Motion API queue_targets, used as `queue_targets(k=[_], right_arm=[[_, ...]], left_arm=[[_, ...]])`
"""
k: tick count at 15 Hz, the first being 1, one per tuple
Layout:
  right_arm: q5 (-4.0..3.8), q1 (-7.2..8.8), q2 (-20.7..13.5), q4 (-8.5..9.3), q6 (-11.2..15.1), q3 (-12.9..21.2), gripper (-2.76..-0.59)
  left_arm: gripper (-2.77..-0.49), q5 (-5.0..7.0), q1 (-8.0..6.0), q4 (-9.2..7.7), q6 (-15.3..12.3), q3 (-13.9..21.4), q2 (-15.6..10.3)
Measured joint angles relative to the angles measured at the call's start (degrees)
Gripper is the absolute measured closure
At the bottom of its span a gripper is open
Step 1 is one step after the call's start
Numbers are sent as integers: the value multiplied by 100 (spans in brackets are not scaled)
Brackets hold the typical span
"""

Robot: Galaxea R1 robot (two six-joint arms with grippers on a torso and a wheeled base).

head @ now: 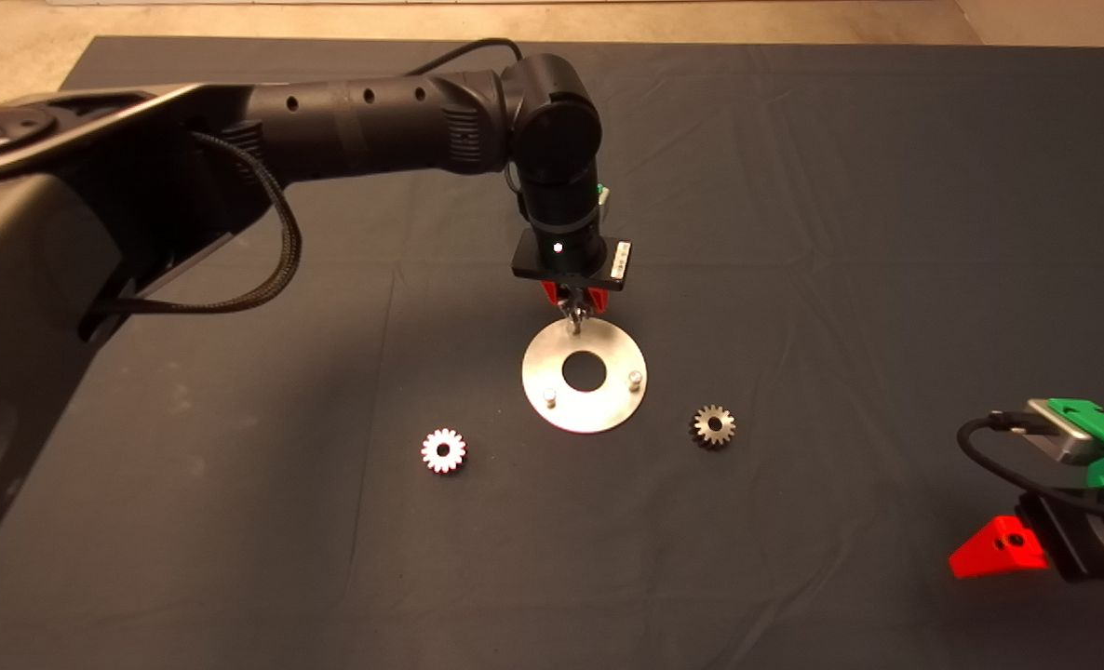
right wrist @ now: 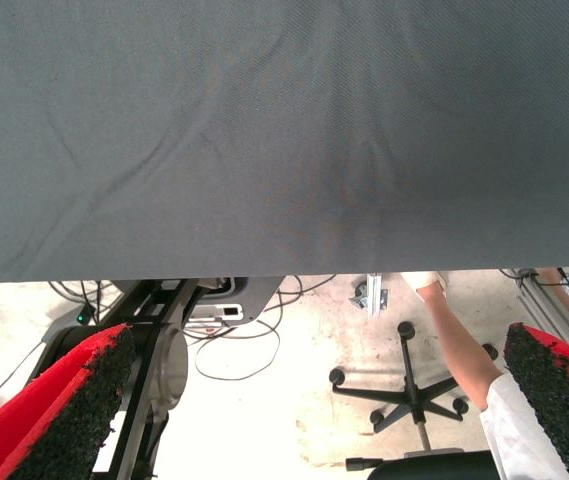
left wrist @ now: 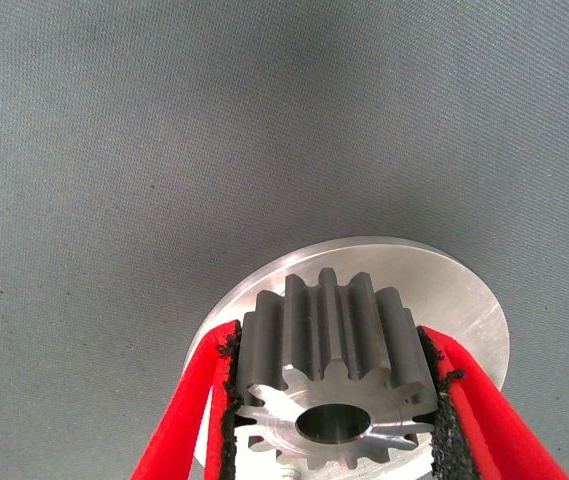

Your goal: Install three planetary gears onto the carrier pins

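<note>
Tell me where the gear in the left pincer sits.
The held gear is clamped in the left pincer, over the carrier plate's far edge, above the far pin.

Left arm (head: 347, 126): matte black tube w/ small round holes, braided black cable looped under. Right gripper (head: 1027, 549): black body w/ green camera mount, red fingers (right wrist: 64, 400) w/ rough black pads, black cable.

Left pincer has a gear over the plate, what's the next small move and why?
Probably ease the left pincer straight down, so the held gear slides onto the far carrier pin. It hangs just above that pin, none of the plate's pins carries a gear yet.
</note>
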Motion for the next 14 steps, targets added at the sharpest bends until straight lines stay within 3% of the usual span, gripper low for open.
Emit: queue_targets(k=[14], right_arm=[[0, 0, -1, 0, 0, 0, -275]], left_arm=[[-95, 57, 11, 6, 2, 163, 0]])
